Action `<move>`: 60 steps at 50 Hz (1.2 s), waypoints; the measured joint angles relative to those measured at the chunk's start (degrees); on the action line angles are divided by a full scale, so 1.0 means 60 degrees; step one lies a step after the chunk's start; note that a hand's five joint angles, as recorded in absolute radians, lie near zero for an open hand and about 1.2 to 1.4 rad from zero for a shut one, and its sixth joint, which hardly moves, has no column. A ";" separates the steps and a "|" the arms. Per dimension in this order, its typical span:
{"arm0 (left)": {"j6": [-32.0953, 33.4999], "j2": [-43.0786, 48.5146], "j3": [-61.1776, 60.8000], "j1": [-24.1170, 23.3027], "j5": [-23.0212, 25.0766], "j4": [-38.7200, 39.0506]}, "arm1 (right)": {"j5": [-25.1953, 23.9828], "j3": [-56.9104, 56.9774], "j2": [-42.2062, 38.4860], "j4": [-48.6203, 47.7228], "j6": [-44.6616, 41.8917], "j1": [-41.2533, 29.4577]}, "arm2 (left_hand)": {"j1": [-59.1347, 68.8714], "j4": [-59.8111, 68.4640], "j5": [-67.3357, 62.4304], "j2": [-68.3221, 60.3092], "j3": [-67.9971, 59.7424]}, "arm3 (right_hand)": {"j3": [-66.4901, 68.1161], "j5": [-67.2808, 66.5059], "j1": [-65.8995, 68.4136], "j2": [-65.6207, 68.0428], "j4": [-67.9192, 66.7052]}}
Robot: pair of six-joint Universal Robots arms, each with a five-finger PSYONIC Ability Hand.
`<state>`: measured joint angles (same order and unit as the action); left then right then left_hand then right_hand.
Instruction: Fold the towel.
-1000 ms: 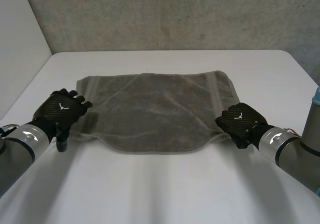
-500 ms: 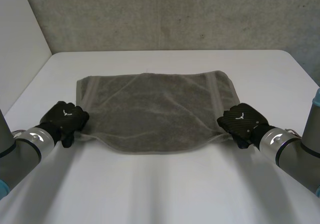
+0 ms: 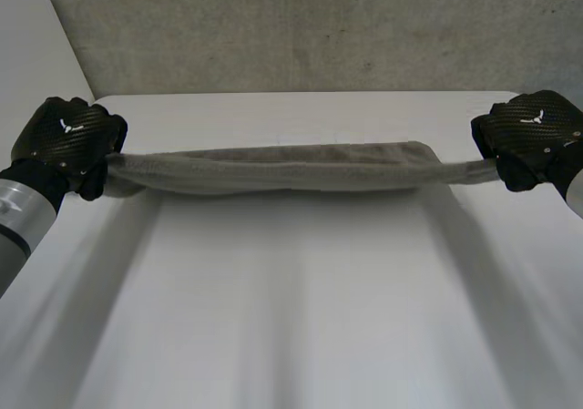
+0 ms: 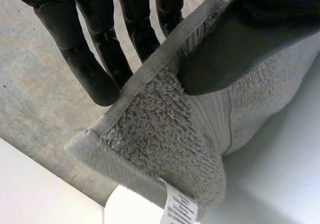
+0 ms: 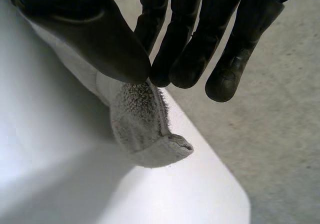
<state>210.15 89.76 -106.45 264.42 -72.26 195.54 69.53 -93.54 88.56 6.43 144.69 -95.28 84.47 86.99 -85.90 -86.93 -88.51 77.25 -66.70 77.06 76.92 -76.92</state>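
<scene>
Towel (image 3: pixel 291 168): hangs stretched above the table (image 3: pixel 291 300), one corner pinched between thumb and fingers of the left hand (image 3: pixel 68 140), the other likewise in the right hand (image 3: pixel 533 136); first fold begun, none laid yet.

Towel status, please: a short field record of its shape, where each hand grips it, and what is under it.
towel: grey terry, stretched as a narrow band between both hands
left hand: shut, thumb and fingers pinching one corner, near the white label
right hand: shut, thumb and fingers pinching the opposite corner
table: white, below the towel's span
far edge of towel: cannot tell whether it rests on the table
fold: not yet laid down
</scene>
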 measured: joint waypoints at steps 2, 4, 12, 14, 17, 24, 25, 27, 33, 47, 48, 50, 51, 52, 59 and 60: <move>-0.0090 -0.0195 -0.0176 -0.0008 0.0018 -0.0080 | -0.0199 0.0021 0.0175 0.0494 0.0038 0.0023 | 0.0001 0.0000 -0.0001 0.0000 -0.0001 | 0.0000 0.0000 0.0001 0.0000 0.0000; -0.0114 -0.0374 -0.0322 -0.0007 0.0029 -0.0180 | -0.0344 0.0030 0.0365 0.0811 0.0046 0.0041 | 0.0001 0.0000 0.0000 0.0000 -0.0002 | 0.0000 0.0000 0.0001 0.0000 0.0000; -0.0081 -0.1420 -0.0794 0.0028 0.0102 -0.0942 | -0.0547 0.0108 0.1549 0.1314 -0.0025 0.0381 | 0.0001 0.0000 -0.0001 -0.0001 -0.0005 | 0.0000 0.0000 0.0001 0.0000 -0.0001; -0.0071 -0.1610 -0.0896 0.0033 0.0167 -0.1092 | -0.0559 0.0165 0.1727 0.1489 -0.0052 0.0486 | 0.0001 0.0000 -0.0001 -0.0001 -0.0005 | 0.0000 0.0000 0.0001 0.0000 0.0000; -0.0051 -0.1792 -0.1036 0.0043 0.0355 -0.1247 | -0.0580 0.0305 0.1860 0.1846 -0.0106 0.0618 | 0.0001 0.0000 -0.0001 -0.0001 -0.0005 | 0.0000 0.0000 0.0001 0.0001 0.0000; 0.0244 -0.1206 -0.0971 0.0092 0.1129 -0.1242 | -0.0572 0.0772 0.1019 0.2363 -0.0616 0.0680 | 0.0002 0.0000 -0.0001 -0.0037 -0.0007 | 0.0000 0.0000 0.0001 0.0000 0.0000; 0.0297 -0.1062 -0.0929 0.0096 0.1183 -0.1233 | -0.0560 0.0829 0.0862 0.2382 -0.0691 0.0673 | 0.0002 0.0000 -0.0001 -0.0037 -0.0007 | 0.0000 0.0000 0.0001 0.0000 0.0000; 0.0585 -0.0345 -0.0644 0.0074 0.1302 -0.1225 | -0.0507 0.1127 0.0168 0.2418 -0.0950 0.0634 | 0.0002 0.0000 -0.0001 -0.0038 -0.0009 | 0.0000 0.0000 0.0001 0.0000 0.0000; 0.1558 0.1935 0.0590 -0.0145 0.1317 -0.1238 | -0.0254 0.2331 -0.2110 0.2392 -0.1372 0.0478 | 0.0002 0.0000 -0.0001 -0.0038 -0.0016 | 0.0001 0.0000 0.0002 0.0001 -0.0001; 0.2010 0.6282 0.4747 -0.0883 -0.0341 -0.1141 | 0.1386 0.4827 -0.5872 -0.0327 -0.1317 -0.0697 | 0.0002 0.0000 -0.0001 -0.0038 -0.0034 | 0.0016 0.0000 0.0002 0.0001 -0.0005; 0.1996 0.6494 0.5008 -0.0917 -0.0444 -0.1059 | 0.1465 0.4855 -0.6039 -0.0818 -0.1317 -0.0757 | 0.0002 0.0000 -0.0001 -0.0038 -0.0036 | 0.0016 0.0000 0.0002 0.0001 -0.0005; 0.1978 0.6799 0.5374 -0.0974 -0.0576 -0.0814 | 0.1559 0.4864 -0.6299 -0.1628 -0.1321 -0.0836 | 0.0002 0.0000 -0.0001 -0.0038 -0.0039 | 0.0017 0.0000 0.0002 0.0001 -0.0005; 0.1975 0.6853 0.5437 -0.0987 -0.0598 -0.0745 | 0.1574 0.4860 -0.6365 -0.1831 -0.1323 -0.0854 | 0.0002 0.0000 -0.0001 -0.0038 -0.0040 | 0.0017 0.0000 0.0002 0.0001 -0.0006; 0.1973 0.6970 0.5562 -0.1023 -0.0642 -0.0524 | 0.1602 0.4855 -0.6497 -0.2242 -0.1330 -0.0884 | 0.0002 0.0000 -0.0001 -0.0038 -0.0040 | 0.0017 0.0000 0.0003 0.0001 -0.0006; 0.1999 0.7241 0.5681 -0.1279 -0.0840 0.0849 | 0.1605 0.4857 -0.7105 -0.3327 -0.1376 -0.0932 | 0.0002 0.0001 -0.0002 -0.0038 -0.0040 | 0.0017 0.0000 0.0008 0.0001 -0.0006; 0.2002 0.7256 0.5673 -0.1299 -0.0872 0.0945 | 0.1600 0.4867 -0.7153 -0.3357 -0.1380 -0.0933 | 0.0002 0.0001 -0.0002 -0.0039 -0.0040 | 0.0017 0.0000 0.0009 0.0001 -0.0006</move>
<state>222.16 133.29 -72.41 256.63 -77.49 201.21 79.13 -64.34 45.64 -13.71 136.41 -100.88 84.48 87.00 -85.91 -87.16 -88.74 77.35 -66.70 77.11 76.92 -76.96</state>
